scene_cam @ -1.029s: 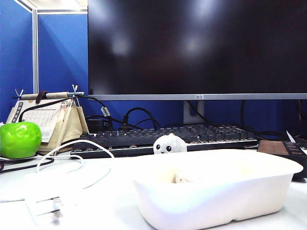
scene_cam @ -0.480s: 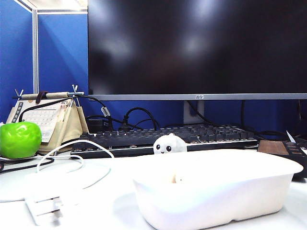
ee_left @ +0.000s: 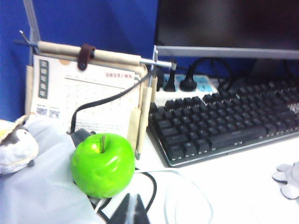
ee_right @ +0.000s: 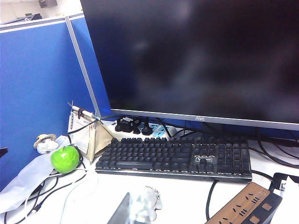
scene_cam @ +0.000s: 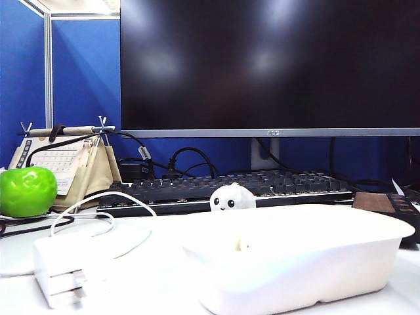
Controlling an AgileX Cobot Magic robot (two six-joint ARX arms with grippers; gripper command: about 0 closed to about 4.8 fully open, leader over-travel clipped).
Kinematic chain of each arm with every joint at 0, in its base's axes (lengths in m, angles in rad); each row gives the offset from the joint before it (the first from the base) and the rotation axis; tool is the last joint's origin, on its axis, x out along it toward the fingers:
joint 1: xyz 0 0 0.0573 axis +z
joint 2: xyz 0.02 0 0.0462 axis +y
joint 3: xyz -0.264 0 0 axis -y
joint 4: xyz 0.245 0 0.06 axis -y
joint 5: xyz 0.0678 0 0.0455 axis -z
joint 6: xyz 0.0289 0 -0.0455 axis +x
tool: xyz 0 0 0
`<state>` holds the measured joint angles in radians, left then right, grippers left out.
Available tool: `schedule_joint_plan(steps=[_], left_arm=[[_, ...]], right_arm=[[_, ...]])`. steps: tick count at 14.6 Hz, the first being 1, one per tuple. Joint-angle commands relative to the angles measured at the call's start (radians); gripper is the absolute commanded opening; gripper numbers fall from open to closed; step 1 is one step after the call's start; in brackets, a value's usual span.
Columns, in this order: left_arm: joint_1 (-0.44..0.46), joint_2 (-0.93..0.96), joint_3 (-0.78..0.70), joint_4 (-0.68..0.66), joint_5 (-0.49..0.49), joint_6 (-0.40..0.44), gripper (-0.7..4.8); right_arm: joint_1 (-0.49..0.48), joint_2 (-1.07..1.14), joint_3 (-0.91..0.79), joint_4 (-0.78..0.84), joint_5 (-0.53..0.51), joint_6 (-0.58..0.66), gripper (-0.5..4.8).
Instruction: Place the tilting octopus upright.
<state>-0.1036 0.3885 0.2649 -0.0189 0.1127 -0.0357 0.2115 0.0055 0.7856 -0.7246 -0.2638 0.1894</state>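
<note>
The octopus [scene_cam: 231, 196] shows its white domed head and two black eyes just above the far rim of the white tub [scene_cam: 295, 262], in front of the keyboard; its lower part is hidden. It looks upright and nothing touches it. In the right wrist view it is a pale scalloped lump [ee_right: 150, 198] right behind my right gripper [ee_right: 133, 212], where only one dark finger [ee_right: 120, 212] is plain amid glare. My left gripper [ee_left: 133, 211] has its dark tips pressed together, shut on nothing, close before the green apple [ee_left: 103, 164]. Pale lobes of the octopus [ee_left: 286, 177] sit off to one side.
A black keyboard [scene_cam: 223, 187] lies under a large dark monitor [scene_cam: 269, 65]. A desk calendar [scene_cam: 62, 161], white and black cables [scene_cam: 98, 203] and a white boxy shape [scene_cam: 62, 269] are at the left. A small plush [ee_right: 45, 143] lies on a pale cloth; a brown power strip [ee_right: 245, 207] lies at the right.
The white boxy shape at the lower left of the exterior view has grown taller and clearer. The octopus, the tub and the apple have stayed where they were.
</note>
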Motion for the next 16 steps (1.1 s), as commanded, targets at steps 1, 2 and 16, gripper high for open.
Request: schedule_joint_plan(steps=[1, 2, 16], left_arm=[[0.0, -0.066, -0.017, 0.017, 0.003, -0.002, -0.05], [0.0, -0.093, -0.026, 0.018, 0.003, -0.002, -0.05], [0.0, -0.264, -0.186, 0.021, 0.003, -0.029, -0.05]], right_arm=[[0.0, -0.002, 0.003, 0.01, -0.001, 0.0, -0.05], [0.0, -0.002, 0.003, 0.01, -0.001, 0.0, -0.06], [0.0, -0.002, 0.003, 0.01, -0.001, 0.0, -0.05]])
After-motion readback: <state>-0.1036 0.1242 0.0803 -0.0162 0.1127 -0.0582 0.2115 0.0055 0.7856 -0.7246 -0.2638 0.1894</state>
